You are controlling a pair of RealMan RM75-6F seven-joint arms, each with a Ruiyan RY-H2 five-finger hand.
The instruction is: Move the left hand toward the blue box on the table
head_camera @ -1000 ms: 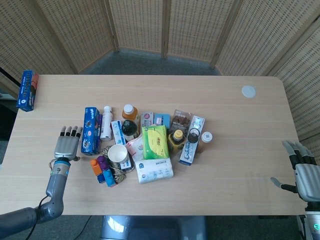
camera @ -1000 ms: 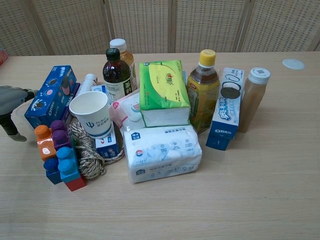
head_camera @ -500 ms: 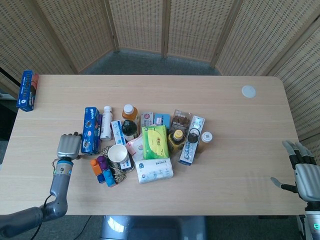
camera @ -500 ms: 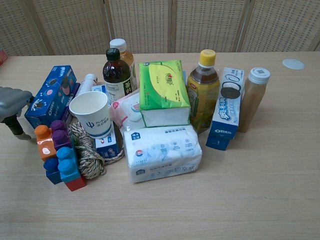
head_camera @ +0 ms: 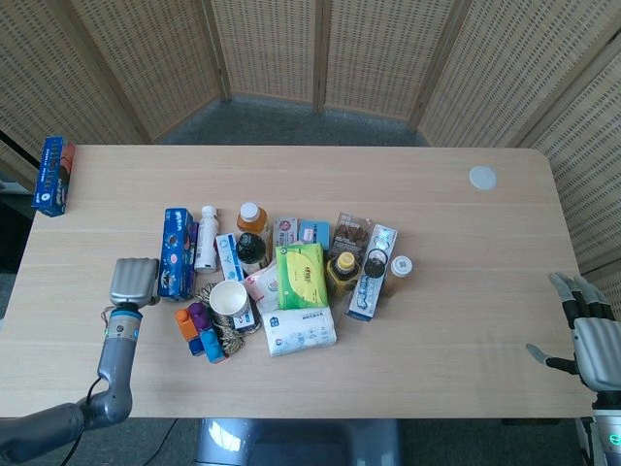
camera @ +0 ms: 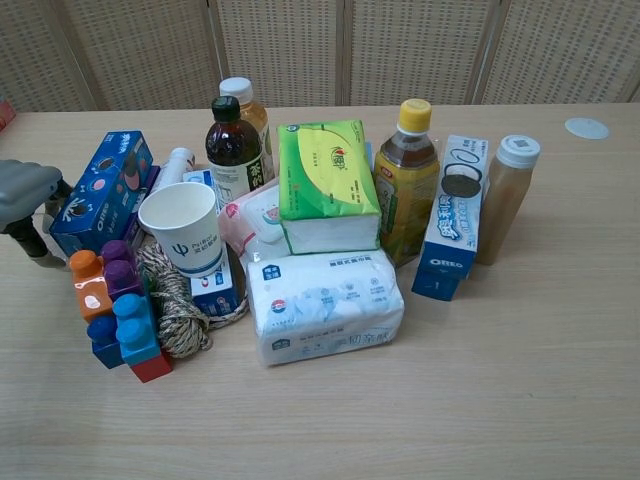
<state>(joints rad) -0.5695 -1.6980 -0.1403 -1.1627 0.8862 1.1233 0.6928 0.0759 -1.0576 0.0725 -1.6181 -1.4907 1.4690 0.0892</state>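
Note:
A long blue cookie box point(head_camera: 176, 252) lies at the left end of the cluster of goods, and the chest view shows the same blue box point(camera: 103, 190) at its left. My left hand point(head_camera: 133, 281) sits just left of the box, a narrow gap away, with its fingers curled in and nothing in them. In the chest view the left hand point(camera: 27, 188) shows as a grey fist at the left edge, beside the box's near end. My right hand point(head_camera: 586, 334) hovers over the table's right edge, fingers apart, holding nothing.
A second blue box point(head_camera: 53, 175) stands at the far left table edge. Beside the cookie box are a white bottle point(head_camera: 205, 238), a paper cup point(head_camera: 229, 298), a rope coil point(camera: 180, 310), toy blocks point(camera: 115, 310), tissue packs point(head_camera: 301, 276) and bottles point(camera: 407, 180).
The left hand's fingers, stretched out a second ago, have curled into a fist. The hand has shifted slightly forward beside the blue cookie box. The right hand has not moved.

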